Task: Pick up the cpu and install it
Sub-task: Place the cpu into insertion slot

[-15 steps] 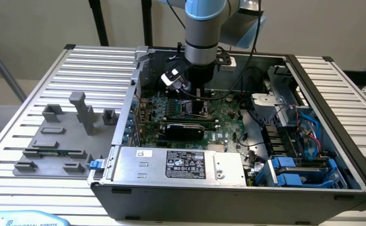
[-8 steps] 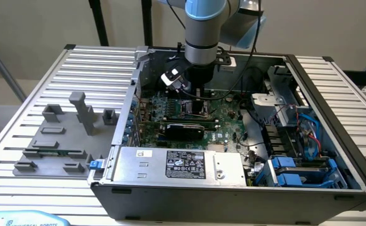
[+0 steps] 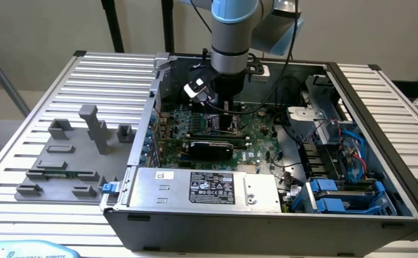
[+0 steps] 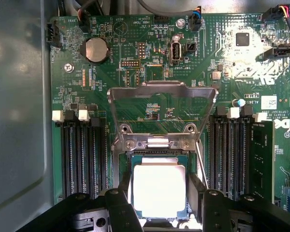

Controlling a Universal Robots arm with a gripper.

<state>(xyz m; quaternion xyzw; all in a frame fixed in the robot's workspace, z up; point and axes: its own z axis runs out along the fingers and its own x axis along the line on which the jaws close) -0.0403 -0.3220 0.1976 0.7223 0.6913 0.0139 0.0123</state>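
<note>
1. Step in hand: the install. The gripper (image 4: pixel 158 195) is down inside the open computer case (image 3: pixel 381 134), over the CPU socket (image 4: pixel 157 155) in the middle of the motherboard (image 4: pixel 135 53).
2. Tool state: its two black fingers (image 4: pixel 118 208) are clamped on opposite edges of the cpu (image 4: pixel 158 188), so the chip looks grasped, not let go.
3. Where the chip is: silver top up, framed by the socket, below the raised load plate (image 4: pixel 162 104) and between the two banks of memory slots (image 4: pixel 82 154). I cannot tell whether it is seated or just above the contacts.
4. What the seating calls for, as I judge it: the chip kept flat and square to the socket frame, with no sideways drag, and the fingers kept off the thin lever (image 4: pixel 201 164) beside them.
5. The wrist view gives the chip, the socket, the plate and a memory stick (image 4: pixel 263 159) near the board's edge.
6. The exterior view gives the arm (image 3: pixel 230 32) standing upright over the board, the gripper (image 3: pixel 223 115) low in the case, the power supply (image 3: pixel 209 188) along the case's near wall, and grey fixture blocks (image 3: pixel 86 129) out on the slatted table (image 3: pixel 22 97).
</note>
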